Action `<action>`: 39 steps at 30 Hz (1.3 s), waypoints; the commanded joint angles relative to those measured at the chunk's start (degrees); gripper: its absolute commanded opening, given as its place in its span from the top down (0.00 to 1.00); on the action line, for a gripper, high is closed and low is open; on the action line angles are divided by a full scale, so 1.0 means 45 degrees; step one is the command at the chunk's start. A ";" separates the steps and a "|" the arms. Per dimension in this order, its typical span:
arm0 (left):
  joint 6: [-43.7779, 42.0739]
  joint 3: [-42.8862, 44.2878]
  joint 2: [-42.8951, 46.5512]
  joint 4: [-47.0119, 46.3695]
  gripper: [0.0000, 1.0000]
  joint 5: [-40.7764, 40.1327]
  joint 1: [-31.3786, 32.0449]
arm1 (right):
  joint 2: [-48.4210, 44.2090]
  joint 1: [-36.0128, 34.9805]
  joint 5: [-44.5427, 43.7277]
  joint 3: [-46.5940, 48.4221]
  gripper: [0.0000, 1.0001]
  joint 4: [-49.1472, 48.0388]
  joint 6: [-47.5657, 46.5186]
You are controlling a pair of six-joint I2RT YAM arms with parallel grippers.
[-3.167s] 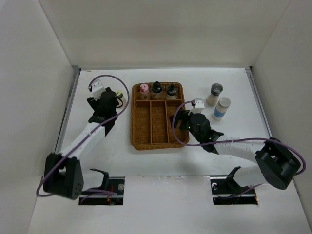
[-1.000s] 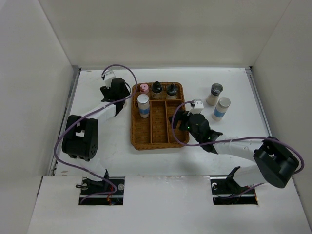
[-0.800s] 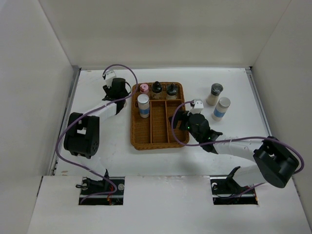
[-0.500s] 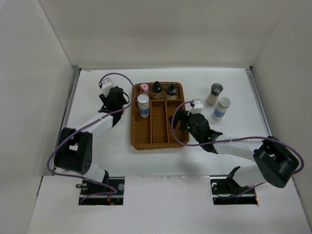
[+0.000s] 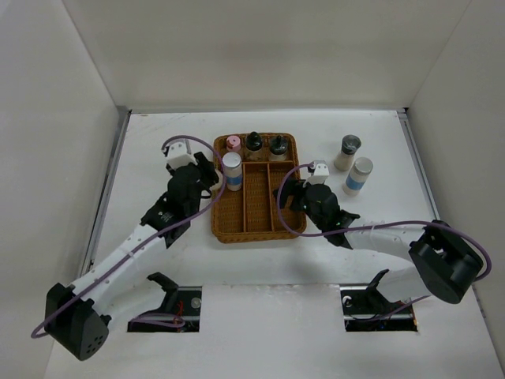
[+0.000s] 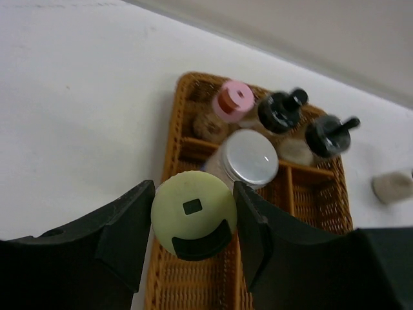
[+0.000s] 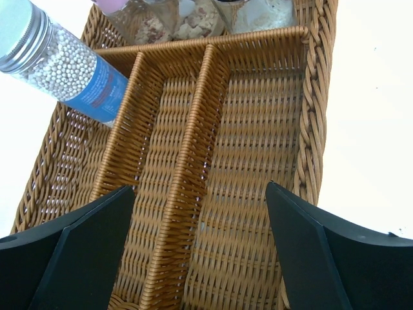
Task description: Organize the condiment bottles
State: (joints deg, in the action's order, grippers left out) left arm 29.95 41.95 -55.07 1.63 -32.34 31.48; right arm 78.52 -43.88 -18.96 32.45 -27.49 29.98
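My left gripper (image 5: 208, 180) is shut on a yellow-green-capped bottle (image 6: 193, 216) and holds it over the left edge of the brown wicker tray (image 5: 251, 227). In the tray's back row stand a pink-capped bottle (image 5: 233, 144) and two black-capped bottles (image 5: 253, 142) (image 5: 278, 145). A silver-capped, blue-labelled bottle (image 5: 231, 164) stands in the left long compartment, just beyond the held one. My right gripper (image 5: 295, 197) is open and empty above the tray's right compartment (image 7: 258, 194). A grey-capped bottle (image 5: 347, 150) and a white-capped, blue-labelled bottle (image 5: 359, 174) stand on the table right of the tray.
White walls enclose the white table (image 5: 158, 142) on the left, back and right. The tray's middle compartment (image 5: 254, 197) and right compartment hold nothing. My right arm's cable (image 5: 278, 207) loops over the tray's right rim.
My left gripper has moved right and a little up, to the tray's left edge beside the silver-capped bottle. The right arm has not moved.
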 commanded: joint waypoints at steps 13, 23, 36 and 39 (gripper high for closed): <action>-0.0211 -0.0026 -0.3424 -0.0870 0.66 0.0350 0.1938 | -0.0340 0.0132 -0.0552 0.0212 0.10 -0.0611 -0.0372; -0.0055 -0.0358 -0.4130 -0.0674 0.55 0.0427 0.2056 | -0.0437 0.0132 -0.0825 0.0251 0.07 -0.0455 -0.0489; -0.0505 -0.1547 -0.0696 -0.2370 0.17 0.0409 0.1686 | -0.2309 -0.0121 -0.1918 -0.0237 0.33 -0.0923 -0.1133; -0.0388 -0.2309 0.0223 -0.3716 0.25 0.0506 0.1178 | -0.2897 -0.0122 -0.2173 -0.0063 0.64 -0.0651 -0.1329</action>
State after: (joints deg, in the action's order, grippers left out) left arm 28.58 34.24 -57.19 -7.03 -29.95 38.48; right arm 68.25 -43.88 -26.00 31.53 -27.59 25.12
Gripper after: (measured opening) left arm 0.770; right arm 0.409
